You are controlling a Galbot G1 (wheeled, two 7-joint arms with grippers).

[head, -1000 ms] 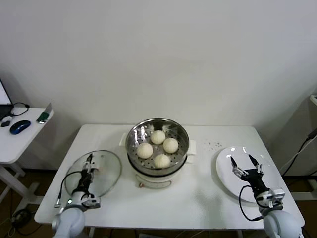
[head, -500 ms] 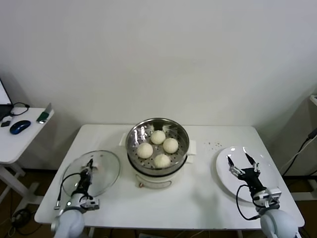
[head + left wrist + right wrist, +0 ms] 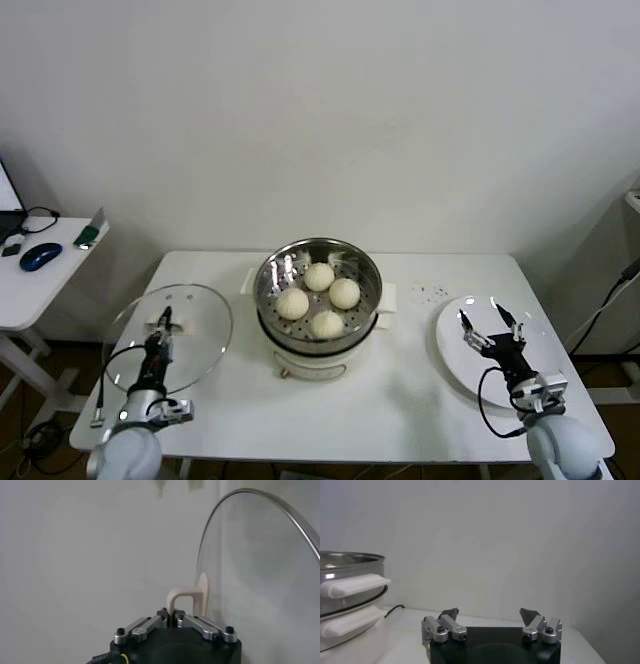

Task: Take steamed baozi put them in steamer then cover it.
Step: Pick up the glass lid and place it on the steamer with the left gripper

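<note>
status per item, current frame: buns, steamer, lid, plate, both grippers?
steamed baozi: four, all in the steamer tray
steamer: uncovered, on its white base
cover: off the steamer, tilted, held by its handle
left gripper: shut on the cover handle
right gripper: open, empty, over the plate
plate: empty

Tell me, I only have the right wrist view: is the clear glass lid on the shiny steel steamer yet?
Observer: No. The clear glass lid is off, tilted, left of the shiny steel steamer.
Operator: Who has it?
Observer: The left gripper is shut on its cream bar handle.
Operator: Buns loaded?
Observer: Four cream-white round buns sit inside the steamer.
Operator: And my gripper?
Observer: The right gripper hangs open over the flat white plate.
</note>
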